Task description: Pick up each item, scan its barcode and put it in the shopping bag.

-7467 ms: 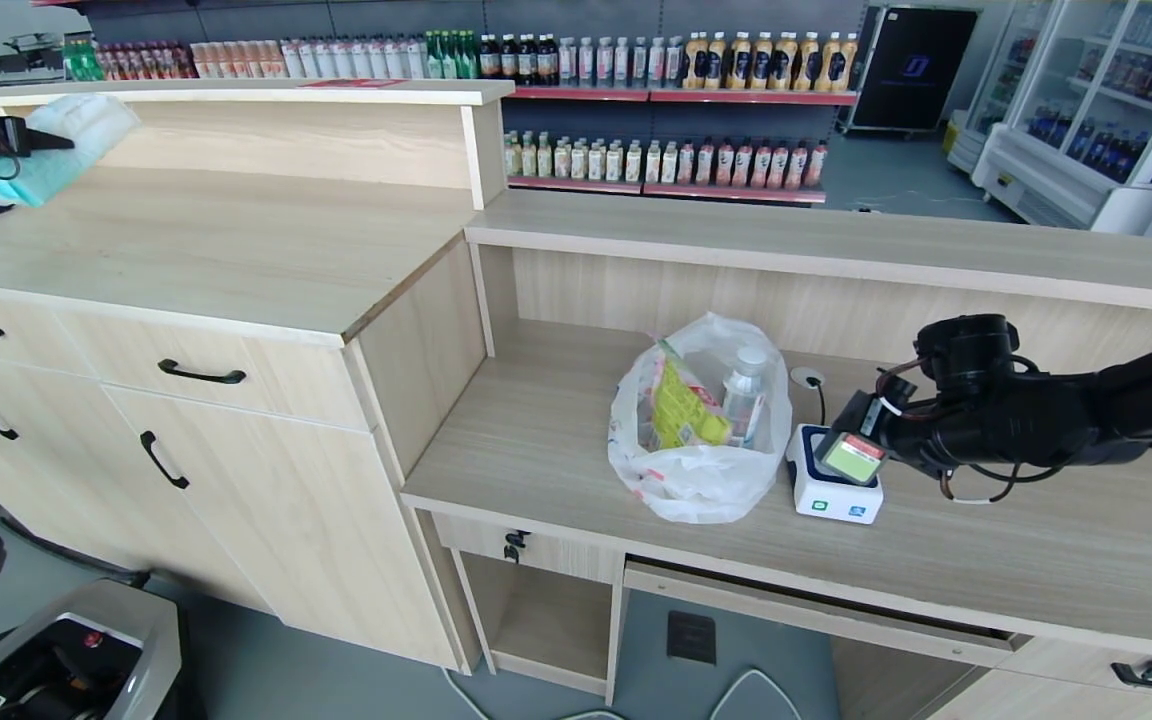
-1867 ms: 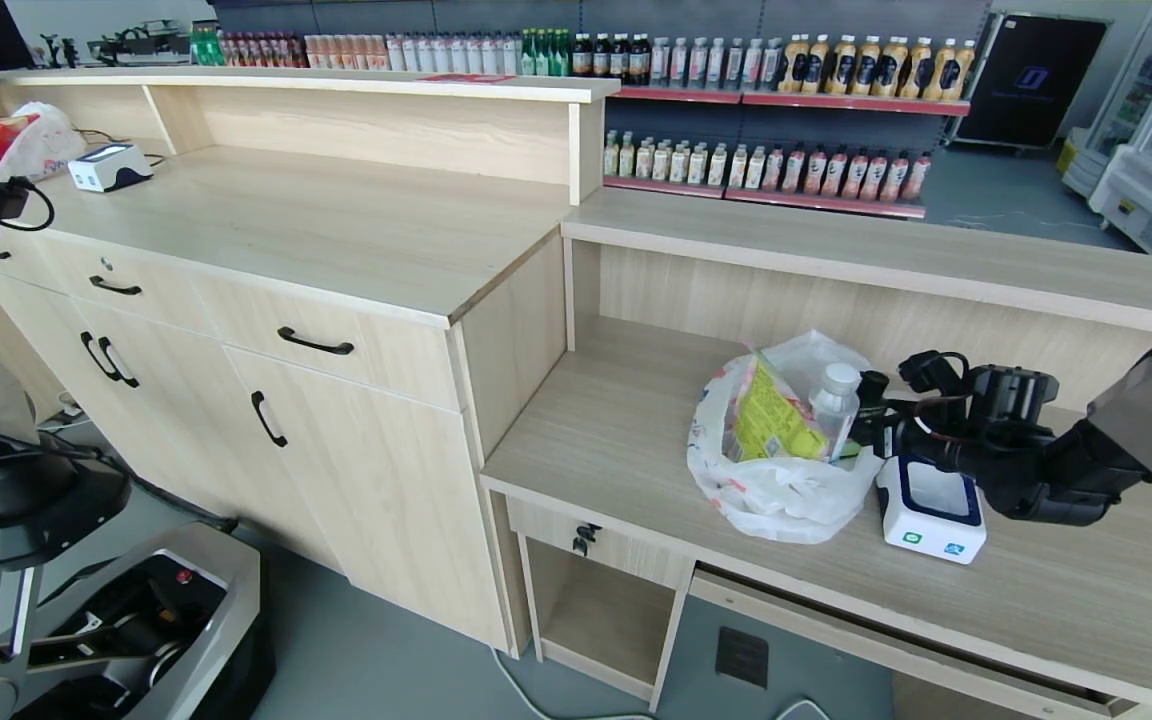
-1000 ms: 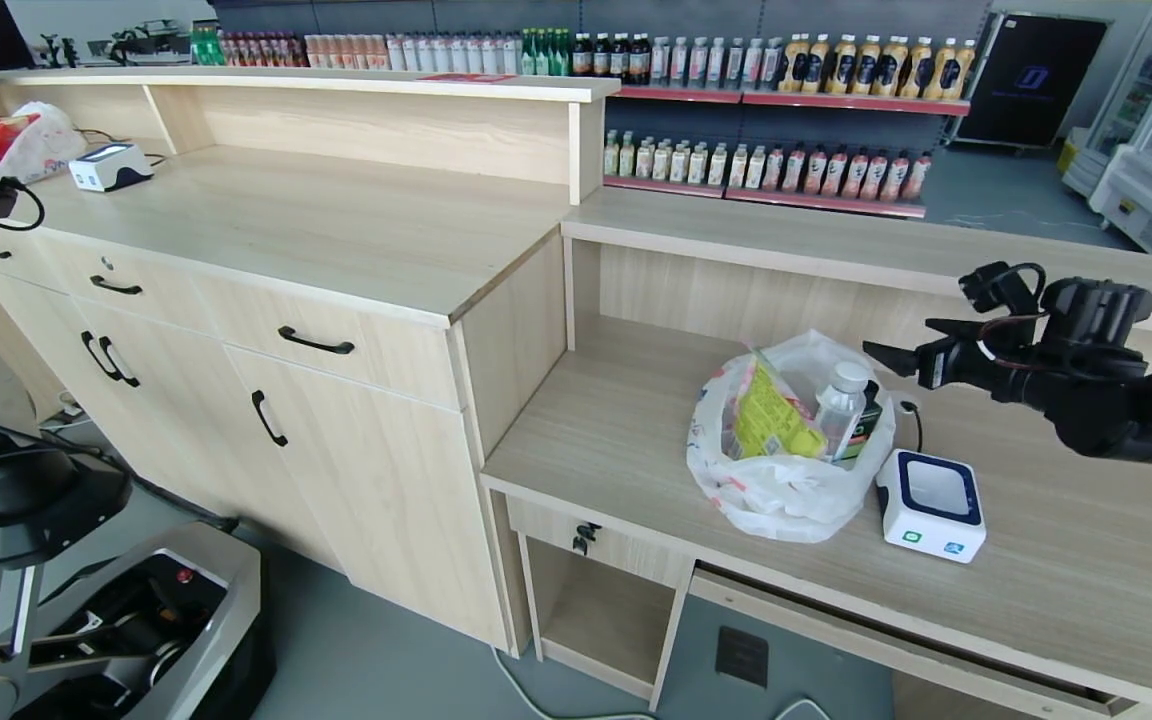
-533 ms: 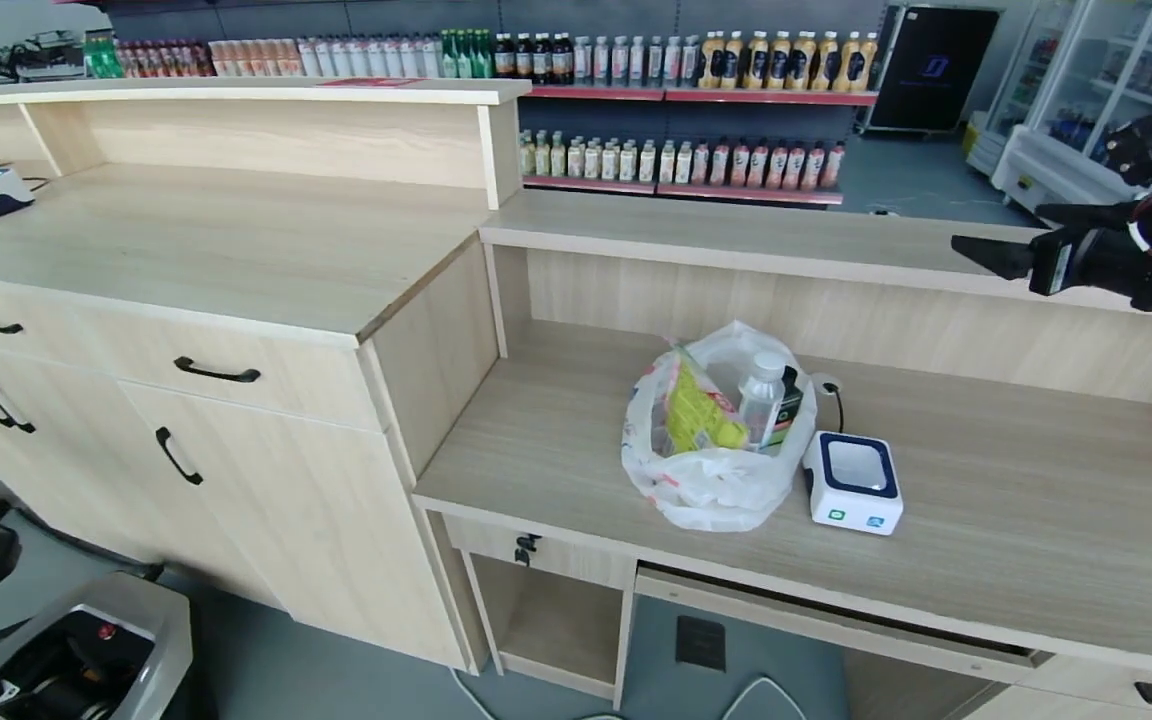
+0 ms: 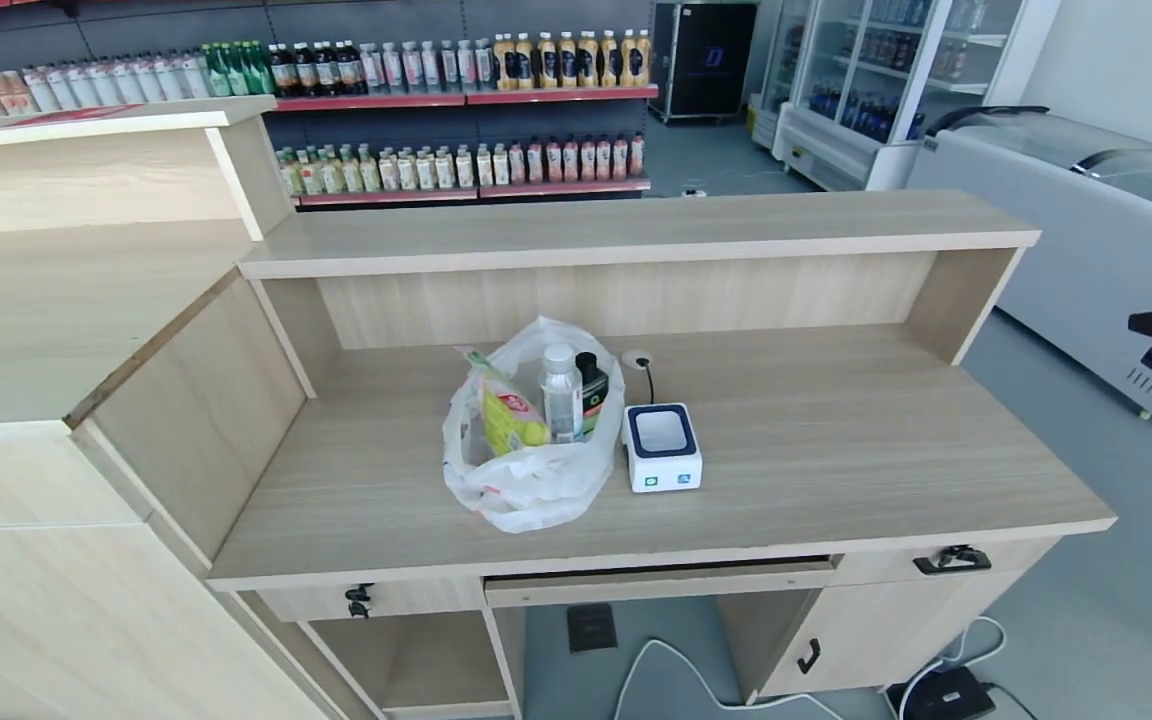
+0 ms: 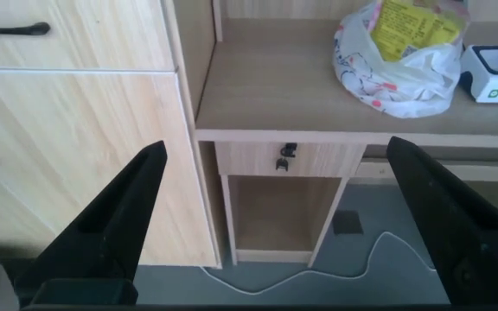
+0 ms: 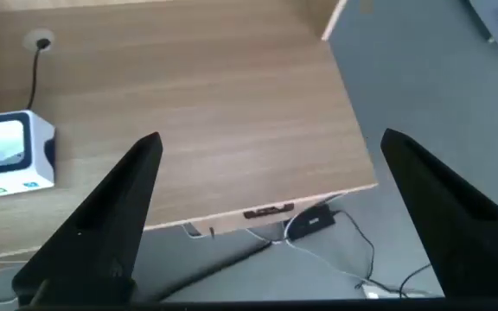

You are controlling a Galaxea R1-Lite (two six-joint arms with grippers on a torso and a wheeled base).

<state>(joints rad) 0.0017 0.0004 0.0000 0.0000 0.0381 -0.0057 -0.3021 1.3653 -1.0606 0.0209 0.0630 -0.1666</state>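
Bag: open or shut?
Open. The bag sits on the counter with its mouth gaping upward; a yellow packet, a clear bottle and a dark bottle stick out of it.

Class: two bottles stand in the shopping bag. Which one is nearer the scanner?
The dark bottle with the black cap; the clear, white-capped bottle stands on its far side from the scanner.

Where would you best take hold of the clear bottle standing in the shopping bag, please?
Probably by its white-capped neck, from above: the clear bottle stands upright, its lower part sunk in the shopping bag, with a dark bottle and a yellow packet flanking it.
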